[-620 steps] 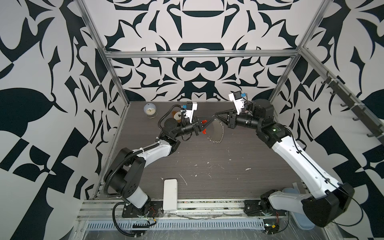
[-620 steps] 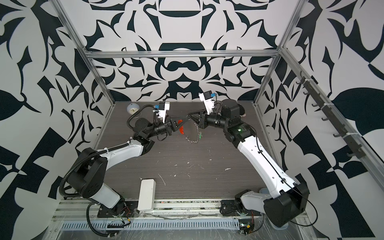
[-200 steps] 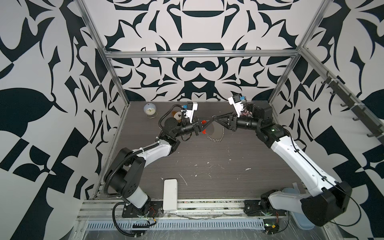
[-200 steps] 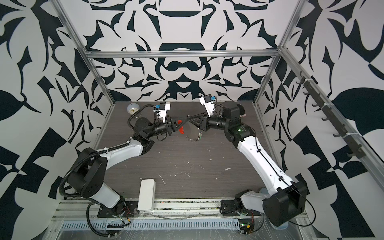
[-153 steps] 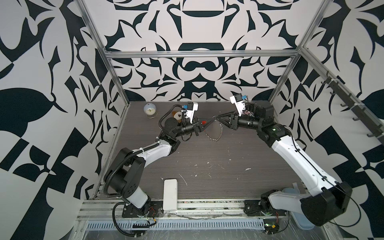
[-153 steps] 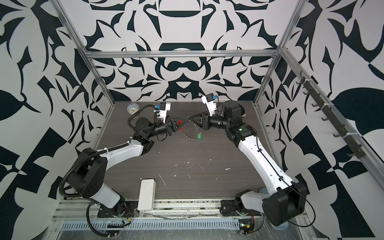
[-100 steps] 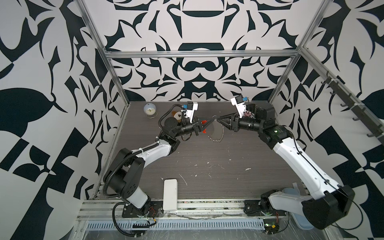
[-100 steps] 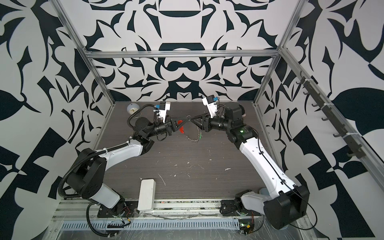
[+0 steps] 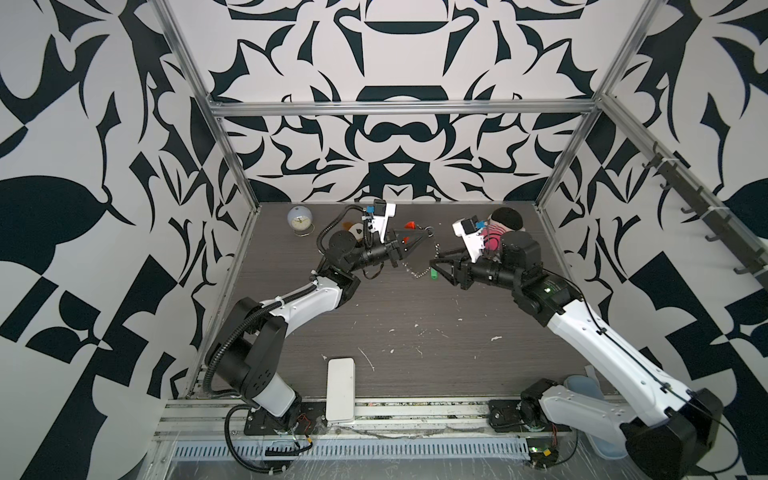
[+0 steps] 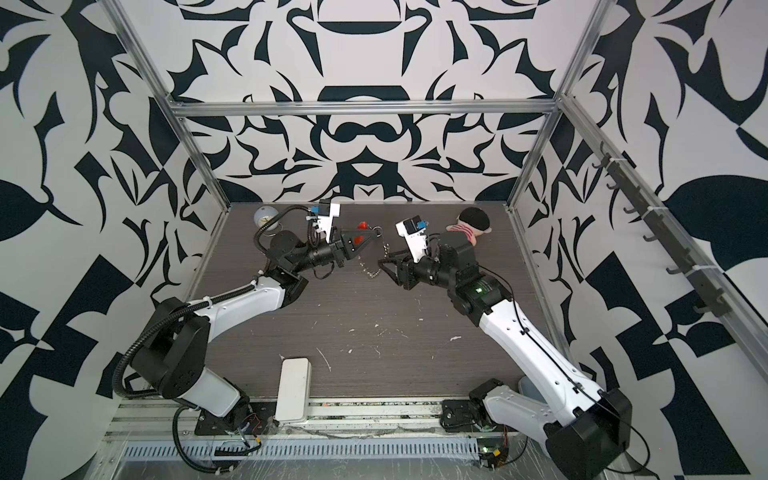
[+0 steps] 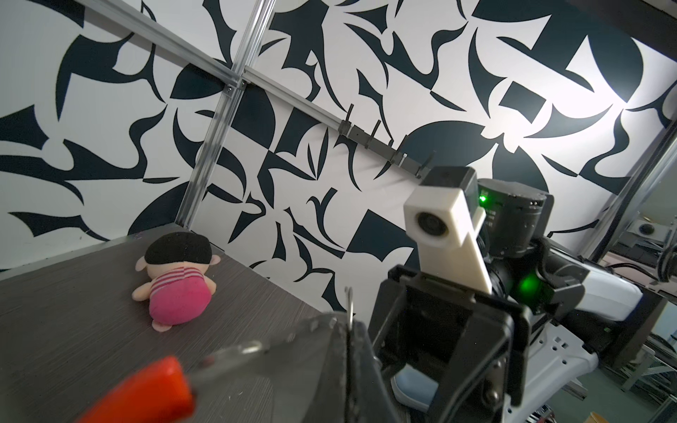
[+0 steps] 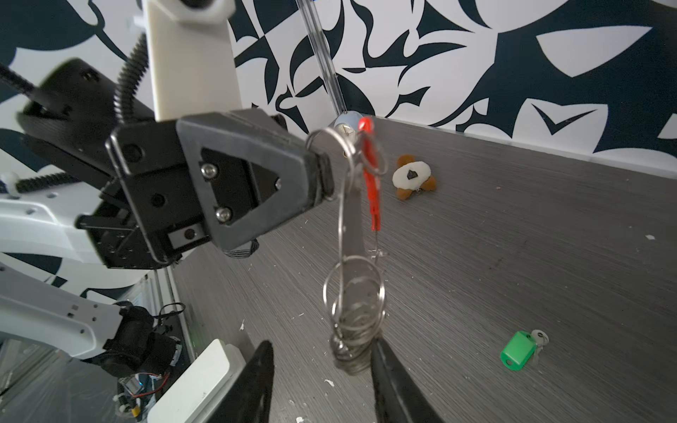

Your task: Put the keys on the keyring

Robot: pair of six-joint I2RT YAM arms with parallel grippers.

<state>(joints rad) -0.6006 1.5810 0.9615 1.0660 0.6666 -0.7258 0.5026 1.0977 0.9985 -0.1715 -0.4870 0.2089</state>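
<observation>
My left gripper point(image 9: 424, 237) point(image 10: 376, 239) point(image 12: 322, 172) is shut on the top ring of the keyring point(image 12: 353, 293) and holds it above the table. Its silver rings point(image 9: 434, 249) point(image 10: 385, 250) and red-orange bar point(image 12: 372, 183) point(image 10: 363, 225) point(image 11: 146, 392) hang down from the grip. My right gripper point(image 9: 434, 268) point(image 10: 381, 264) point(image 12: 322, 366) is open at the chain's low end. The ring cluster rests against one of its fingers point(image 12: 388, 381), and the jaws stand well apart. One of the keys point(image 12: 518, 355) point(image 9: 434, 274), green-headed, lies on the table below, apart from both grippers.
A pink plush doll point(image 9: 505, 224) point(image 11: 176, 289) lies at the back right behind my right arm. A white-and-brown plush toy point(image 12: 412, 177) and a small clock point(image 9: 300, 218) sit at the back left. A white box point(image 9: 340, 388) rests at the front edge.
My right gripper has opened wider and moved down, below the left gripper's tips. The green key now shows on the table. The left gripper has kept its hold.
</observation>
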